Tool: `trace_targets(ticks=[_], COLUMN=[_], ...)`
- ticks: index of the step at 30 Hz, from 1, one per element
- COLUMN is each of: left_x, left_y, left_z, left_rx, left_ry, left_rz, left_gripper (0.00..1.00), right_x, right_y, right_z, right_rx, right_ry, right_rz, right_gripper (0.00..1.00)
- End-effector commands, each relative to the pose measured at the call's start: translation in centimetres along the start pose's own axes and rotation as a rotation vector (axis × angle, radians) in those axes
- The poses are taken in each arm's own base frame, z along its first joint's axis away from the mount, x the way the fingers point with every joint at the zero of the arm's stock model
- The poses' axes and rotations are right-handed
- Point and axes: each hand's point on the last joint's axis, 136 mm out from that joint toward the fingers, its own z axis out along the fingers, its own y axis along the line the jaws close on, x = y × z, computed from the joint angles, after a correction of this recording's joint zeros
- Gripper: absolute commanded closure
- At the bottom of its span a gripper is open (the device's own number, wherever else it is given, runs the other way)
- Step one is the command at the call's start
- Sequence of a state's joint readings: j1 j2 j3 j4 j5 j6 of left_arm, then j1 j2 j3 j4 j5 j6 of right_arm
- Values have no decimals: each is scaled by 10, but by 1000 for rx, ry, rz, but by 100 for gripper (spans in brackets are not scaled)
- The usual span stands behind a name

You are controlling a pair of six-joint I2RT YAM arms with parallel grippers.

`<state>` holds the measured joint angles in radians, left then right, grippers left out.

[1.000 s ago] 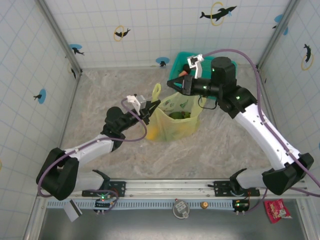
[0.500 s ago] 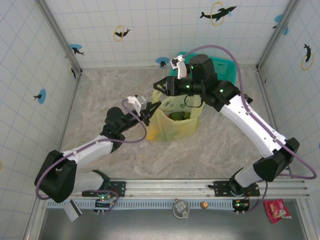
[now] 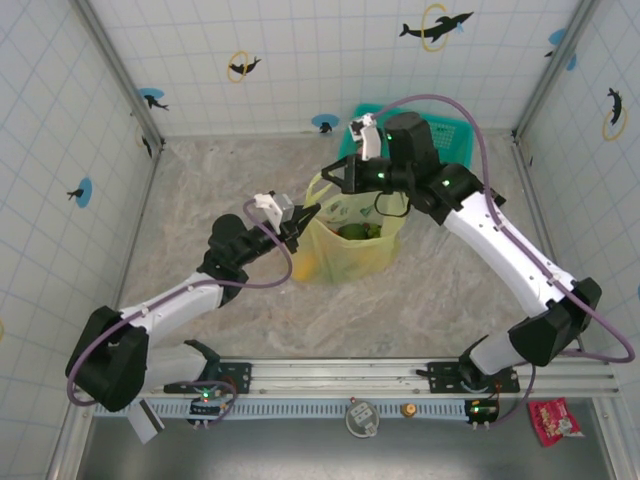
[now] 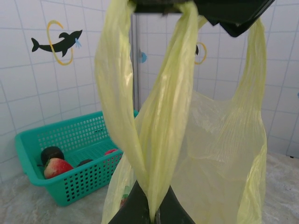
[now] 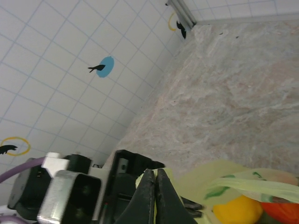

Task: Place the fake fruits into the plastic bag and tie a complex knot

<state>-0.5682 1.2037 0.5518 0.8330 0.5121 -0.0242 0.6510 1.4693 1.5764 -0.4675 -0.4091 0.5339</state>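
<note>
The bag (image 3: 352, 250) stands open mid-table (image 3: 220, 180) with fruits (image 3: 352, 231) at its bottom. They look green from above, and yellow and red-orange in the right wrist view. The basket (image 3: 452, 128) sits behind it in the far corner, half hidden by the right arm (image 3: 500, 250). The left wrist view shows more fruits in it, red and dark. The left gripper (image 3: 303, 213) is clenched on a twisted handle (image 4: 161, 135) at the bag's left. The right gripper (image 3: 332, 178) is clenched on the handle loops above, which hang from it in the left wrist view. Tiled walls (image 3: 300, 60) with dolphin stickers (image 3: 437, 25) ring the table.
</note>
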Motion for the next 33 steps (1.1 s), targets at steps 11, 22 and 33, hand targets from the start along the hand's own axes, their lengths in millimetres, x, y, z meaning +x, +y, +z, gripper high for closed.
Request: trace_targets(ticks=[11, 22, 33], left_x=[1, -2, -12], left_y=[0, 34, 59], left_z=[-6, -28, -24], left_rx=[-22, -106, -99], left_ry=[27, -12, -9], left_rz=[19, -94, -77], left_gripper=[100, 100, 100], right_x=[-13, -23, -1], right_y=[12, 48, -29], right_z=[-18, -103, -144], right_rx=[-22, -21, 288], right_ry=[-77, -358, -606], right_rz=[-59, -503, -725], right_gripper=[74, 56, 20])
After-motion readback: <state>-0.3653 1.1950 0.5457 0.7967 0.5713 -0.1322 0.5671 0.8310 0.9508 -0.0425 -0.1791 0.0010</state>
